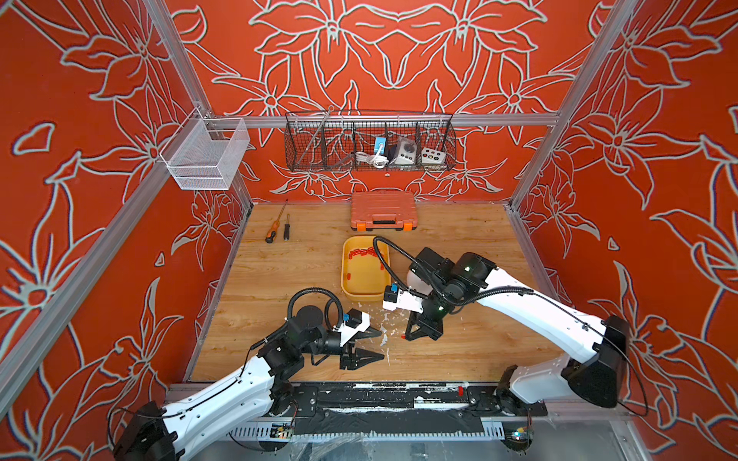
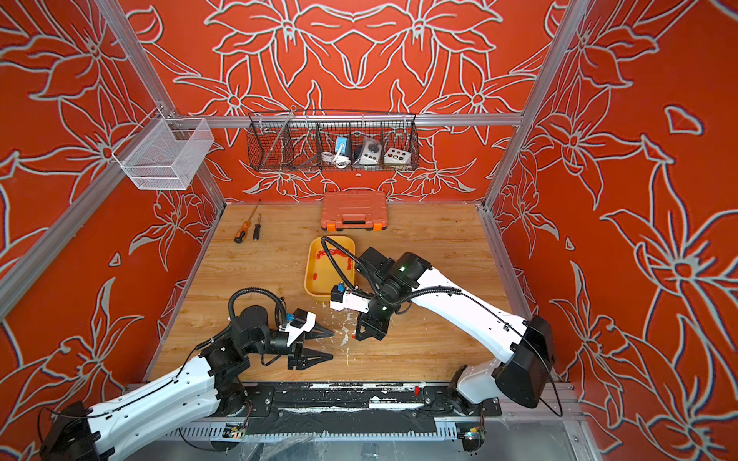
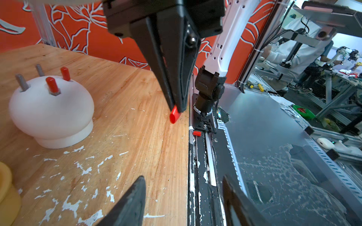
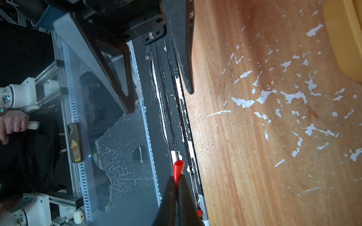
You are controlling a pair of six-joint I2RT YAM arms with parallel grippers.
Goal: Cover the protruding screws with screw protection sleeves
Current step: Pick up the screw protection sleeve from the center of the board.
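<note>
Wooden table [image 1: 287,275] bears yellow tray [image 1: 364,279], orange case [image 1: 383,209], two screwdrivers [image 1: 271,233], white dome [image 3: 51,109].

Both top views reach me bright and evenly lit, with colour fringing on the walls [image 1: 48,199] toward the side edges. My right wrist view is dim and bluish beyond the table [image 4: 264,156].

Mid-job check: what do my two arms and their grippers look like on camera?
Both the left arm and right arm have white shells with black joints and a black corrugated hose looping to a white wrist camera block with a blue plug. The left gripper and right gripper are black, with tapered pointed fingers.
</note>
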